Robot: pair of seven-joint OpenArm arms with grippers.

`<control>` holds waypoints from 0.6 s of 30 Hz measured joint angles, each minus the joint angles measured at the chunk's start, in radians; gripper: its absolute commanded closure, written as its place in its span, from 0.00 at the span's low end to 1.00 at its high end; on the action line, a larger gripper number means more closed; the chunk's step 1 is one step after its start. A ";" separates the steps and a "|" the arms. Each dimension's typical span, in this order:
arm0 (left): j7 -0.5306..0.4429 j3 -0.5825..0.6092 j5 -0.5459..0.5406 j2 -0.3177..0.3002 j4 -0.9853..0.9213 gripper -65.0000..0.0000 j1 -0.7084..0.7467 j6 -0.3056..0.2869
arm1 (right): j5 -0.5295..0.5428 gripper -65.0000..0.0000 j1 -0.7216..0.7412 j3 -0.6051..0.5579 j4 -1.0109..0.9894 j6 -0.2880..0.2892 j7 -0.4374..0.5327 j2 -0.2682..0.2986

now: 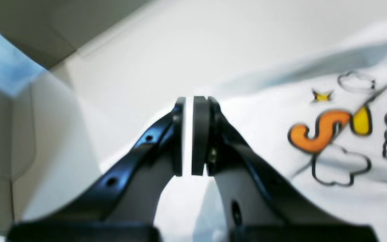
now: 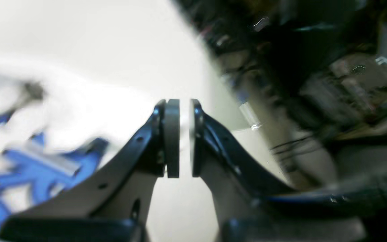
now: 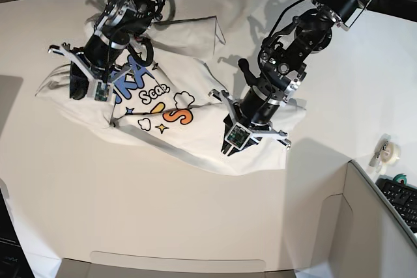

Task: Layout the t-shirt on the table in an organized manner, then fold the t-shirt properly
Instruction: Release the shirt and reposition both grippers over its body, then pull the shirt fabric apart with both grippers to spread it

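The white t-shirt (image 3: 195,136) lies rumpled on the off-white table (image 3: 130,213), print up, with its orange and blue letters showing. My left gripper (image 3: 229,150) is well above the shirt's near part. In the left wrist view its jaws (image 1: 187,101) are pressed almost together with nothing between the pads. My right gripper (image 3: 77,90) is over the shirt's left side. The right wrist view is blurred and shows this gripper (image 2: 184,101) with a narrow gap and nothing in it, the blue print of the t-shirt (image 2: 29,168) beside it.
A grey cardboard box (image 3: 365,226) stands at the near right corner and shows as a wall (image 1: 12,134) to the left of my left gripper. A tape roll (image 3: 386,151) and a keyboard (image 3: 401,194) lie at the right. Dark clutter (image 2: 314,67) lies beyond the table's far edge.
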 measured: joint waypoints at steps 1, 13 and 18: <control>0.016 -0.016 -0.001 0.000 0.001 0.94 0.006 -0.040 | 0.023 0.93 0.023 -0.002 0.000 0.077 -0.041 -0.004; 0.250 -0.044 -0.001 -0.004 0.143 0.93 0.161 -0.185 | 0.278 0.98 0.074 0.023 -0.146 0.350 -0.190 0.086; 0.334 -0.045 -0.002 0.009 0.262 0.93 0.185 -0.334 | 0.274 1.00 0.105 0.083 -0.184 0.349 -0.197 0.087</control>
